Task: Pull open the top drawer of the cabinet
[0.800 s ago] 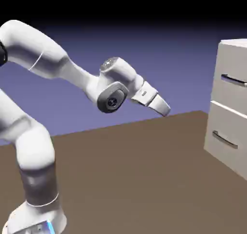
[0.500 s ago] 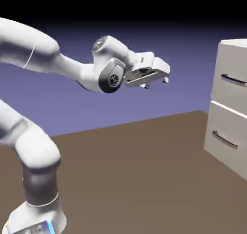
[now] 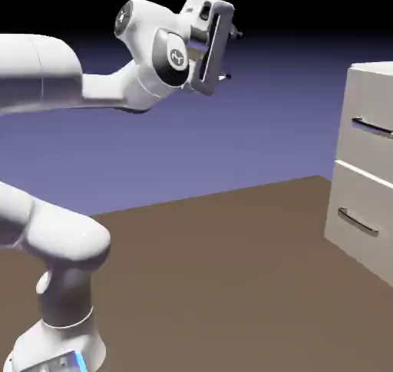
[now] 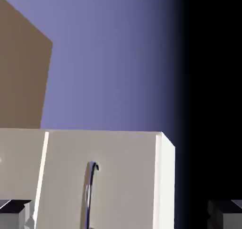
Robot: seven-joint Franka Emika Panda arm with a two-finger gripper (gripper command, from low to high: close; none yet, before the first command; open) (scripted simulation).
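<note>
Pincer (image 3: 230,54) high at 12 o'clock, glossy white hand, stubby grey fingertips (image 4: 14,211) spread wide, gripping nothing. Boxy off-white cabinet (image 3: 367,83) at 3 o'clock on matte brown counter (image 3: 230,278). Top drawer (image 3: 371,133) flat-fronted, shut; slim curved metal bar handle (image 4: 88,195).

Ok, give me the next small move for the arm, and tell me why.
Probably bring the tool down and toward the cabinet, aiming at the top drawer's handle. The tool hangs high above the table, well short of the cabinet and above handle height, its fingers apart and holding nothing. The top drawer looks shut.
</note>
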